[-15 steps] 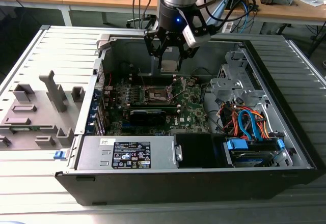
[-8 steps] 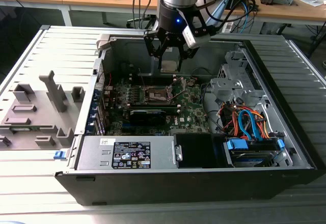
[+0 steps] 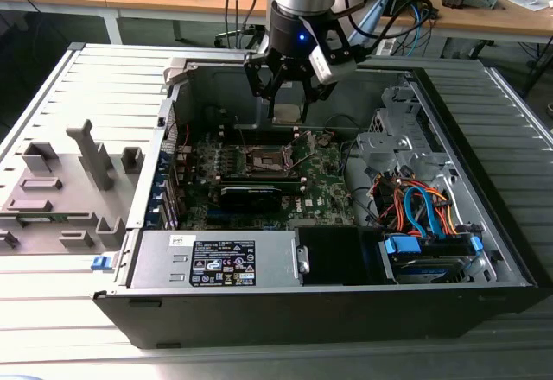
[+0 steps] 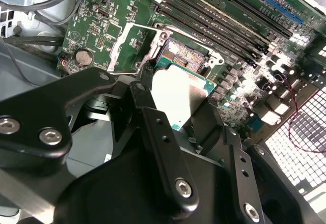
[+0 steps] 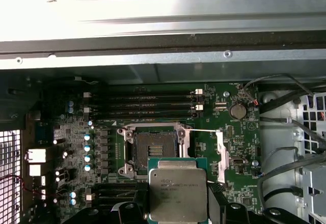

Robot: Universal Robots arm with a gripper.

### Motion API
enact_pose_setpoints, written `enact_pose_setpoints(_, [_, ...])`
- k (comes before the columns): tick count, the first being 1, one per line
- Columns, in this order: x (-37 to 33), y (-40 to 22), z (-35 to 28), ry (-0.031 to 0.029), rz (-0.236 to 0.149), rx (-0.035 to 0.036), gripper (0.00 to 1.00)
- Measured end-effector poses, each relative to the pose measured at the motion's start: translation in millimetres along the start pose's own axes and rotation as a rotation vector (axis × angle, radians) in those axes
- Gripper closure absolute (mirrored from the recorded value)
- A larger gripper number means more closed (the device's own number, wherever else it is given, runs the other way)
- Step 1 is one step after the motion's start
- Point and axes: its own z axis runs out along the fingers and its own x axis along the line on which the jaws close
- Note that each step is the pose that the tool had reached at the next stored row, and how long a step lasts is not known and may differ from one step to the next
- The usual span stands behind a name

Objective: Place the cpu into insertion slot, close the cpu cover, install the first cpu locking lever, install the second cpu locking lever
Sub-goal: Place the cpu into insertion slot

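Note:
My gripper (image 3: 289,95) hangs inside the open computer case, shut on the cpu (image 4: 181,96), a flat square chip with a pale metal top. In the first wrist view the cpu (image 5: 178,193) sits between the black fingers (image 5: 216,206), raised above the board and just off one side of the insertion slot (image 5: 153,147). The insertion slot (image 4: 183,56) lies uncovered, its brownish contact field showing. The cpu cover (image 4: 130,48) stands swung up beside it, seen edge-on as cpu cover (image 5: 220,152). The slot (image 3: 263,160) lies below the gripper in the exterior view.
Long black memory slots (image 5: 147,104) run beside the socket. A thin metal lever (image 5: 204,130) sticks out past the socket frame. The case wall (image 3: 225,82) stands close behind the gripper. A power supply (image 3: 216,263), a drive bay with coloured cables (image 3: 423,216) and a grey fixture (image 3: 60,181) surround the board.

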Motion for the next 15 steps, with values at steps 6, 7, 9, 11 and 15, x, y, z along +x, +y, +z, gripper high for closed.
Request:
enact_pose_setpoints(6, [0.0,0.0,1.2,0.0,0.0,0.0005,0.45])
enact_pose_setpoints(7, [0.0,0.0,1.7,0.0,0.0,0.0006,0.45])
enact_pose_setpoints(9, [0.0,0.0,2.4,0.0,0.0,0.0008,0.45])
enact_pose_setpoints(11, [0.0,0.0,2.7,0.0,0.0,0.001,0.45])
enact_pose_setpoints(15, [-0.1,0.0,3.4,0.0,0.0,0.0013,0.45])
